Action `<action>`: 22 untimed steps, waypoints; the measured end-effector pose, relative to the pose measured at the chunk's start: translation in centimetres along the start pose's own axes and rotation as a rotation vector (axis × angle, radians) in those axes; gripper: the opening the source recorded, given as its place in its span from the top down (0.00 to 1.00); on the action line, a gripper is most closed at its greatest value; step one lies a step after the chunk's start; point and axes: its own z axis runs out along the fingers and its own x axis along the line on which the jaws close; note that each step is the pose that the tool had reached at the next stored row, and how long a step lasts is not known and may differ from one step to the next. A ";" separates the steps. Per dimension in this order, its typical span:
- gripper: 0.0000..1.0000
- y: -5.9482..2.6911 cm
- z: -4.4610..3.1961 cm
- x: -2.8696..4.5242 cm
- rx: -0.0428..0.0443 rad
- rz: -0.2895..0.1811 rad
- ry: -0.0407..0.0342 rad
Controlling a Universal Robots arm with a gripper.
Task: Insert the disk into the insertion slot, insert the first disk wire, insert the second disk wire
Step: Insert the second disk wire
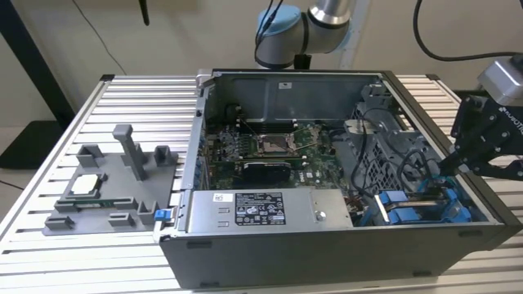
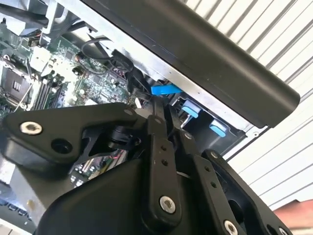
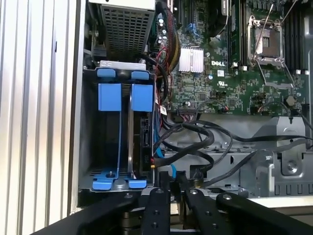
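The disk [image 3: 145,139] sits on edge in the insertion slot [image 3: 88,147] at a corner of the open computer case [image 1: 327,257] on the slatted tabletop [image 1: 139,86]. The tool [image 1: 449,166] hangs just beside it among the loose black wires [image 3: 195,139], jaws drawn together. The drive looks stiff, weighty and shock-shy, best held by its blue carrier; the limp wires probably handle best at their hard plugs.

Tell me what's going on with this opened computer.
A robot arm is working inside the open computer case on a slatted table. Its gripper hangs close to the loose wires beside the insertion slot, where the disk, in its blue carrier, already sits. Whether the gripper holds a wire cannot be told.
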 end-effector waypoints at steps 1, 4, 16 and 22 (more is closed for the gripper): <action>1.00 0.00 0.00 0.00 0.0000 0.000 -0.0001; 1.00 0.01 0.02 0.01 0.0000 0.000 -0.0005; 1.00 2.36 -2.03 -0.42 0.0138 -0.002 -0.0002; 1.00 4.59 -1.94 -0.53 0.0160 -0.003 -0.0002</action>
